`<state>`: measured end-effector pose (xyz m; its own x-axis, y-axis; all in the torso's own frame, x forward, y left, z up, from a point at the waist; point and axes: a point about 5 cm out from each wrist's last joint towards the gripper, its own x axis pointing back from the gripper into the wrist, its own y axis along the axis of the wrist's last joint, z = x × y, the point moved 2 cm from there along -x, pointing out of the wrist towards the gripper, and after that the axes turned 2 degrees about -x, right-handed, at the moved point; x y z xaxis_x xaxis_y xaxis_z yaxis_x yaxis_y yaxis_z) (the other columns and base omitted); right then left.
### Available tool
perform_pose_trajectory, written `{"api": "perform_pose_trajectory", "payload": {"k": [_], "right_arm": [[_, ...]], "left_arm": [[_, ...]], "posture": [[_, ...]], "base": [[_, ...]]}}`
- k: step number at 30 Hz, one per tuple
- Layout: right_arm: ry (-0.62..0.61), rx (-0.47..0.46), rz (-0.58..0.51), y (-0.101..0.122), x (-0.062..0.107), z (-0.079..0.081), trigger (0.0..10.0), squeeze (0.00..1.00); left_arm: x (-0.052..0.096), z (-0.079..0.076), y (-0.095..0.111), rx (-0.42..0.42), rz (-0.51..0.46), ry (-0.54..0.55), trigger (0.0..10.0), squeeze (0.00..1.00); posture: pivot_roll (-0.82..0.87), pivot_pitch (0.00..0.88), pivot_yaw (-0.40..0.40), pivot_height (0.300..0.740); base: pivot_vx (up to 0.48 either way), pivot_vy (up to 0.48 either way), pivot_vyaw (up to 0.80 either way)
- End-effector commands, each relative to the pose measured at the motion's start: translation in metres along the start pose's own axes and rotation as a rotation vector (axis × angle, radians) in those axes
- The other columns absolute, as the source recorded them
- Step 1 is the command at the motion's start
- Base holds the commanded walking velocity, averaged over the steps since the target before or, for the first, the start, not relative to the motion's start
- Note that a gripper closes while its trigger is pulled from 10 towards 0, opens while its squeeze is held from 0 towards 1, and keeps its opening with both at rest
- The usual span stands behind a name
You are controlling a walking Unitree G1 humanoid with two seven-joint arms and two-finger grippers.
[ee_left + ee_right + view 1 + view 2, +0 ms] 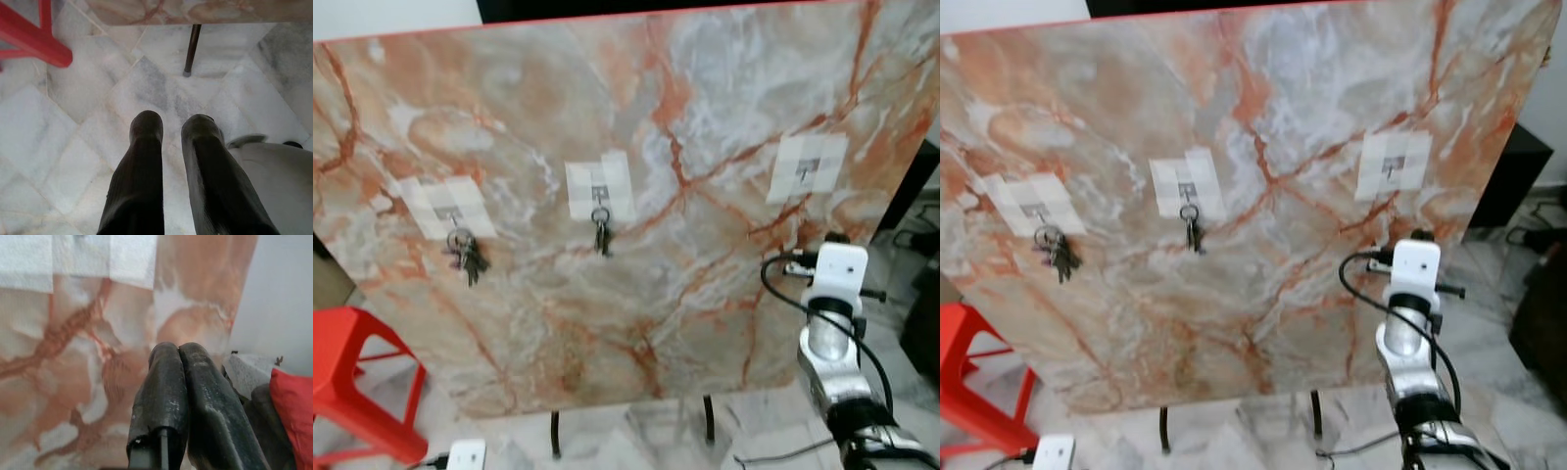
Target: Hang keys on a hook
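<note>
From the left eye I have a tilted marble board (636,294), glossy, grey-white with orange veins, standing on thin dark legs. Three hooks sit on it in a row, each fixed under a patch of pale tape. The left hook (453,213) carries a fat bunch of keys (466,253); the middle hook (598,196) carries a slimmer set (601,235), hanging straight down with its long axis vertical. The right hook (808,172) is bare. My right arm (829,323) is raised just below and a little right of that bare hook, so it is plainly the nearer arm. A red stool (357,382) stands at lower left.

The right eye gives the same layout; the bare hook (1392,166) lies up and slightly left of the wrist.

Through the left wrist, the left gripper (172,128) hangs over marble floor tiles (73,142), its rubbery fingers slightly apart and holding nothing.

Through the right wrist, the right gripper (178,352) is pressed together, tip to tip, near the board with the tape's lower edge (78,257) above it. I can make out no key between the fingers, so I judge the hanging either done or lacking keys.
</note>
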<state>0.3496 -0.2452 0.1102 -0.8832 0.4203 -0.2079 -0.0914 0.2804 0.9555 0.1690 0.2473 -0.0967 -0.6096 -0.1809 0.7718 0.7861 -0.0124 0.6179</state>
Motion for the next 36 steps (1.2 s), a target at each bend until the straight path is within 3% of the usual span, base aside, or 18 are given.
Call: {"api": "perform_pose_trajectory", "payload": {"k": [1, 12, 21, 24, 36], "right_arm": [[-0.007, -0.015, -0.017, 0.007, -0.003, 0.003, 10.0, 0.0], [-0.012, -0.023, 0.013, 0.002, 0.0, 0.005, 10.0, 0.0], [-0.069, -0.07, 0.116, -0.011, 0.001, -0.003, 10.0, 0.0], [-0.072, -0.109, 0.137, -0.013, 0.001, -0.003, 10.0, 0.0], [-0.038, -0.112, 0.148, -0.012, 0.0, 0.003, 10.0, 0.0]], "left_arm": [[0.001, 0.002, -0.005, -0.002, 0.016, 0.005, 10.0, 0.0], [0.001, 0.002, -0.004, 0.013, 0.014, 0.004, 10.0, 0.0], [0.001, 0.002, -0.004, 0.022, 0.013, 0.005, 10.0, 0.0], [0.001, 0.002, -0.004, 0.025, 0.013, 0.005, 10.0, 0.0], [0.001, 0.002, -0.005, 0.03, 0.015, 0.006, 10.0, 0.0]], "posture": [[0.1, 0.0, 0.001, 0.74], [0.1, 0.0, 0.001, 0.74], [0.1, 0.0, 0.002, 0.74], [0.1, 0.0, 0.002, 0.74], [0.1, 0.0, 0.001, 0.74]], "base": [[0.0, 0.0, 0.0], [0.0, 0.0, 0.0], [0.0, 0.0, 0.0], [0.0, 0.0, -0.8], [0.0, 0.0, -0.8]]}}
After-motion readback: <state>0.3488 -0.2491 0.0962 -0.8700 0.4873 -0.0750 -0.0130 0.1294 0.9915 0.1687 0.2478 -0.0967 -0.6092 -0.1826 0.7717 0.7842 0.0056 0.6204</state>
